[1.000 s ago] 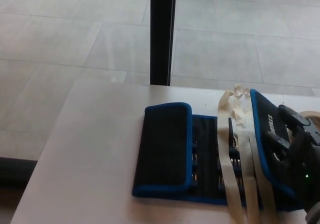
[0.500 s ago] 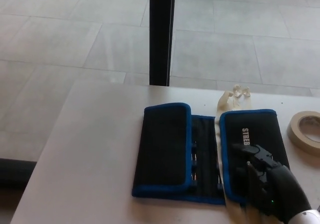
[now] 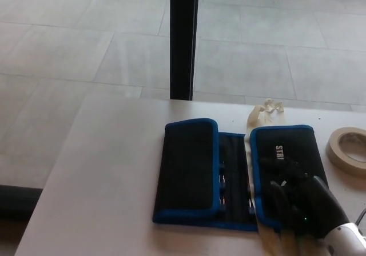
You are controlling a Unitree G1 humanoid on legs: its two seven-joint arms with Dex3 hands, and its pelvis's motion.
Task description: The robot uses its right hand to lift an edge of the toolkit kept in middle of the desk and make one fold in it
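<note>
Down went the right flap since a second ago, and the right hand (image 3: 300, 207) pressed it with fingers (image 3: 280, 179) spread, gripping nothing. Mid-bench (image 3: 108, 170), the toolkit (image 3: 234, 173) lay folded; only withdrawing seemed left, tape roll (image 3: 347, 147) just beside the toolkit.

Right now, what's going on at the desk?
The right robot hand is resting on the toolkit's right flap, which lies folded flat over the middle. The left flap is folded in too, leaving a strip of tool pockets showing between them. A tape roll sits to the right. The left robot hand isn't visible.
</note>
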